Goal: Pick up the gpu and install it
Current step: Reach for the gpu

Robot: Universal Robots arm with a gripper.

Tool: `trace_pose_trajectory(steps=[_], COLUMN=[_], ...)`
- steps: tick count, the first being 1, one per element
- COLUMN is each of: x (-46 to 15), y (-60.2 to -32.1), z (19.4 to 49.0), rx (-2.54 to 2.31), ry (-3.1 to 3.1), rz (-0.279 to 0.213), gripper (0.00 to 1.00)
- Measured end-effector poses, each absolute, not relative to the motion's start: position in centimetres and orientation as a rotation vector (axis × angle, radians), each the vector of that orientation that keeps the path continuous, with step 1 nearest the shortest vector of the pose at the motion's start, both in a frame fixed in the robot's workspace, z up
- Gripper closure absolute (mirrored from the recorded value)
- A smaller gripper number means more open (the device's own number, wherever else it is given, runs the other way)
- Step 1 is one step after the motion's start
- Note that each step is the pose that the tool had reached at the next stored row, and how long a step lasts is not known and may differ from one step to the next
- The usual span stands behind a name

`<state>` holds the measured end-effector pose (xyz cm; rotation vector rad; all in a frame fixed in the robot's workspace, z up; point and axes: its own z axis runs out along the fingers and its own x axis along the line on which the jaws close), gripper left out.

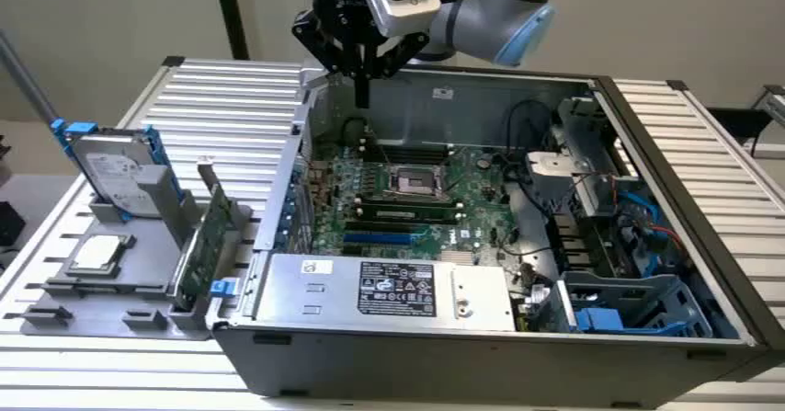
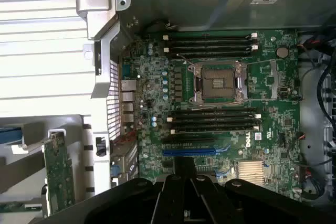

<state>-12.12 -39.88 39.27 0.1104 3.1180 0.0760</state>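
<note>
The gpu (image 1: pixel 216 238) stands on edge in a grey holder (image 1: pixel 123 305) outside the open computer case, on the exterior view's left. Its green board faces the case, with a silver bracket at the upper end. In the wrist view the gpu (image 2: pixel 58 178) shows as a green strip beside the case wall. My gripper (image 1: pixel 363 97) hangs above the far left corner of the case, well away from the gpu, its jaws shut with nothing between them. In the wrist view the gripper (image 2: pixel 185 170) points down over the motherboard (image 2: pixel 262 77), near the blue card slot (image 2: pixel 197 151).
A silver hard drive with blue rails (image 1: pixel 116 165) and a small square CPU chip (image 1: pixel 98 253) sit in the same holder. The open case (image 1: pixel 687 190) holds the motherboard (image 1: pixel 405 199), a power supply (image 1: pixel 381 287), cables and a blue drive cage (image 1: pixel 626 305). Everything rests on a ribbed metal table (image 1: pixel 221 89).
</note>
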Motion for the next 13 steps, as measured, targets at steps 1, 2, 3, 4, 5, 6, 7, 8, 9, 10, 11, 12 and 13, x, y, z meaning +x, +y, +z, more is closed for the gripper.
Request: trace_pose_trajectory(steps=[1,2,3,4,5,6,7,8,9,10,11,12,13], x=[-12.12,-12.12,-12.12,-12.12,-12.12,-12.12,-12.12,-12.12,-12.12,-12.12,-12.12,-12.12,-12.12], y=[-39.88,-39.88,-39.89,-39.89,-39.89,-39.89,-39.89,-39.89,-39.89,-39.89,-39.9,-39.9,-39.9], z=[39.27,39.27,39.27,39.27,39.27,39.28,39.28,39.28,39.29,39.28,39.28,39.28,39.29], rx=[0.11,0.111,0.11,0.11,0.11,0.11,0.11,0.11,0.11,0.11,0.11,0.11,0.11], ry=[3.118,3.118,3.118,3.118,3.118,3.118,3.118,3.118,3.118,3.118,3.118,3.118,3.118], rz=[0.076,0.076,0.077,0.077,0.077,0.077,0.077,0.077,0.078,0.078,0.078,0.078,0.078], gripper=[0.89,0.89,0.89,0.89,0.89,0.89,0.89,0.89,0.89,0.89,0.89,0.89,0.89])
